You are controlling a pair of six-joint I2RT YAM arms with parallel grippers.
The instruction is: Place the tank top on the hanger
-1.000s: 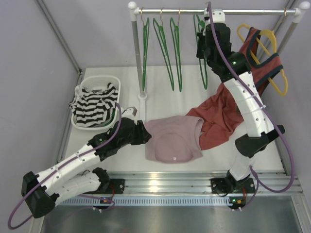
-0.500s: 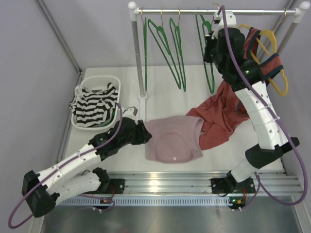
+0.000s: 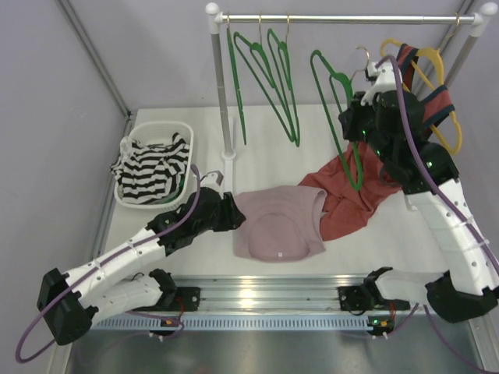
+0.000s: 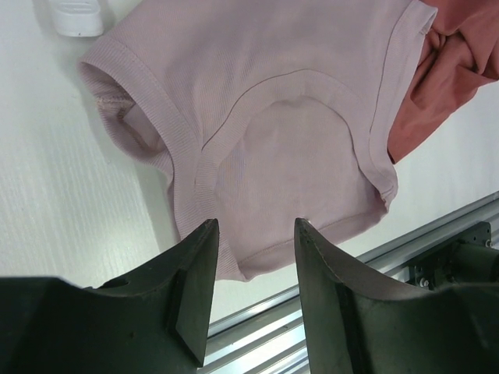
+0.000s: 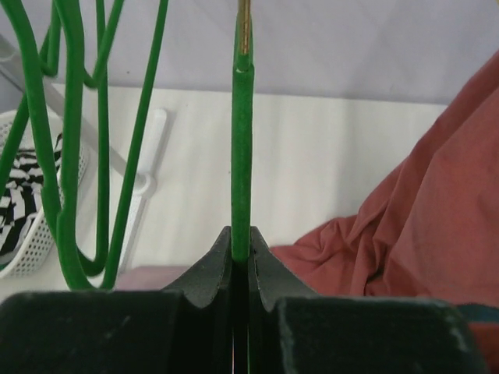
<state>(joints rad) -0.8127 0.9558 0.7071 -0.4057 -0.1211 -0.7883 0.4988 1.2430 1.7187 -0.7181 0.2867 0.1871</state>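
The dusty-pink tank top [image 3: 277,226] lies flat on the white table, near the front edge. My left gripper [image 3: 232,212] hovers at its left edge, open; in the left wrist view the tank top [image 4: 273,117] fills the space beyond the empty left gripper [image 4: 253,234]. My right gripper [image 3: 352,109] is shut on a green hanger [image 3: 356,167], which hangs free of the rail, tilted, above the rust-red top. In the right wrist view the hanger [image 5: 242,156] stands upright, pinched in the right gripper [image 5: 242,238].
Three green hangers [image 3: 265,78] hang on the rail [image 3: 343,17] beside its post [image 3: 221,86]. A yellow hanger [image 3: 433,86] carries a rust-red top [image 3: 351,195] that drapes onto the table. A white basket [image 3: 125,195] holds a striped garment. A metal rail [image 3: 265,292] runs along the front.
The right arm has lifted the green hanger off the rail and carried it right and towards the front. The other green hangers are swinging. The left arm has barely moved.
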